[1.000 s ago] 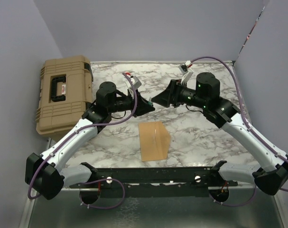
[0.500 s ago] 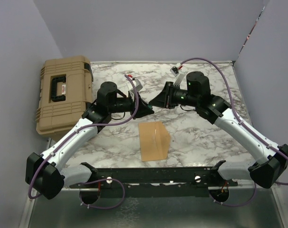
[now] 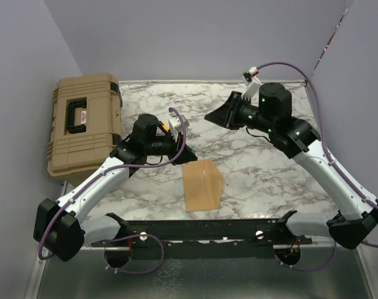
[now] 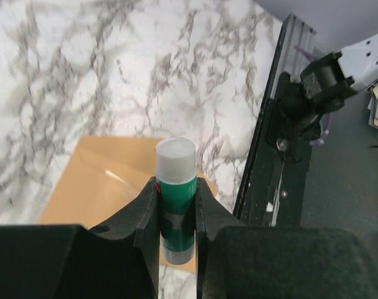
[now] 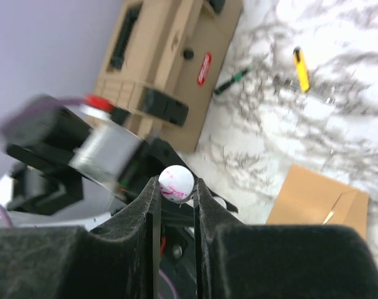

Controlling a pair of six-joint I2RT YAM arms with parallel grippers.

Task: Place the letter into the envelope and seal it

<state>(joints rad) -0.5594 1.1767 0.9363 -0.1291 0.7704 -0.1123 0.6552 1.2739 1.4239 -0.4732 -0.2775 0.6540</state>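
Left claw (image 4: 175, 190) clamped narrow on a green glue stick (image 4: 175, 163), white end out, over the envelope (image 3: 202, 185); contact unclear. Right claw (image 5: 175, 187) pinches a small white round piece (image 5: 176, 180) with pink marks, up off the bench (image 3: 263, 177). Envelope lies at the bench's near edge, between the arms

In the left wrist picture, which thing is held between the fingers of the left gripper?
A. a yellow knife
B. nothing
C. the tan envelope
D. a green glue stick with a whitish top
D: the left gripper is shut on the green glue stick, which sticks out past its fingers; the right gripper holds a small white round piece.
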